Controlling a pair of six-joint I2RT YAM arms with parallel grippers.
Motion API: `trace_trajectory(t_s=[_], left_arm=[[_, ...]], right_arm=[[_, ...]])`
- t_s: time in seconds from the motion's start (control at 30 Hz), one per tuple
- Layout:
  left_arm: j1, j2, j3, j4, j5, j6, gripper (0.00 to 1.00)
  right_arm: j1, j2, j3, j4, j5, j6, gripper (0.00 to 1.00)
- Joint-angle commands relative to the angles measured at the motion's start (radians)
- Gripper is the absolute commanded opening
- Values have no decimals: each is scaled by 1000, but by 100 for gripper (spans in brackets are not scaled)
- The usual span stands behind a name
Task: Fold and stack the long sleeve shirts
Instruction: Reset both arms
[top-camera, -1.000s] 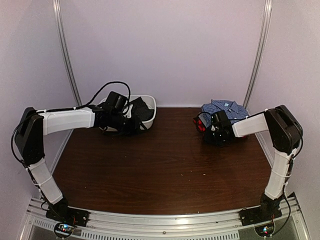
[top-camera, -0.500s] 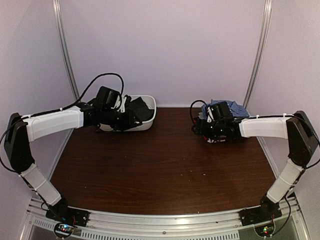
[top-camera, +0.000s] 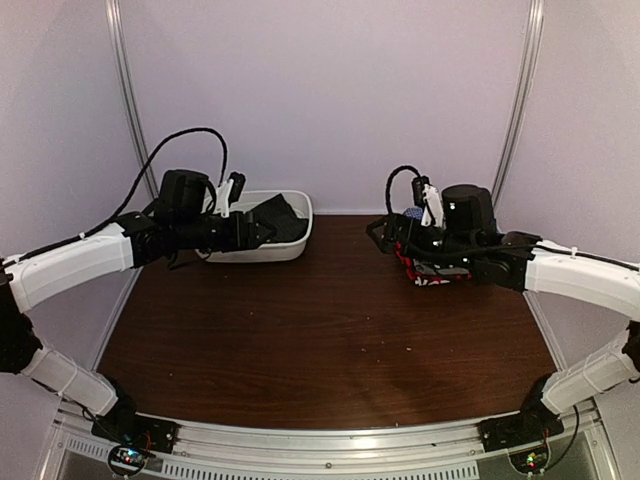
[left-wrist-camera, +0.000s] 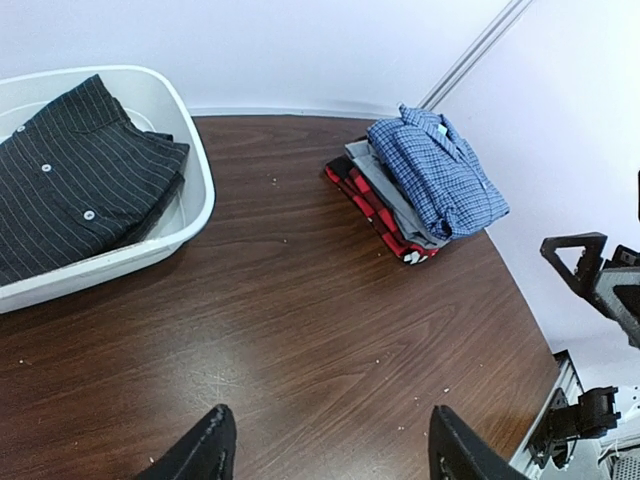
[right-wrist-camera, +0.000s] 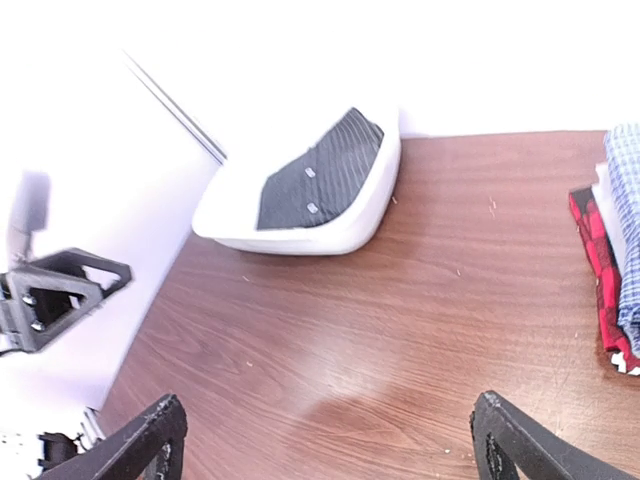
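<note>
Two end effectors up above the dark wood table (left-wrist-camera: 300, 330), neither touching cloth. Left end effector (left-wrist-camera: 330, 420) with fingers spread wide and nothing between them. From its wrist view, folded stack well apart at 1 o'clock: blue-and-white check shirt (left-wrist-camera: 435, 180) on top, grey shirt (left-wrist-camera: 392, 205) under it, red plaid shirt (left-wrist-camera: 365, 200) at the bottom, edges stepped out toward 9 o'clock. Off at 10 o'clock, white basin (left-wrist-camera: 195, 190) holding a dark striped shirt (left-wrist-camera: 70, 170), folded, buttons showing.

Right end effector (right-wrist-camera: 330, 405) likewise gaping, holding nothing. From its wrist view, basin with the dark striped shirt well apart at 12 o'clock, and the stack cut by the frame edge at 3 o'clock, only the red plaid, grey and check edges showing.

Seen from the top view, basin at 11 o'clock of the table with the left end effector just over its near rim; stack at 2 o'clock, mostly hidden behind the right arm, a strip of red plaid showing beneath it.
</note>
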Motion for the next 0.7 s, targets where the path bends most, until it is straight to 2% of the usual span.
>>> trace_trajectory(t_s=[0.0, 0.3, 0.67], left_arm=[[-10, -89, -64, 96, -22, 63, 70], [-11, -231, -172, 118, -55, 69, 79], [-11, -281, -203, 119, -90, 82, 89]], right_arm=[[18, -116, -35, 5, 57, 4, 100], [20, -278, -61, -96, 162, -26, 100], [18, -293, -30, -149, 184, -45, 100]])
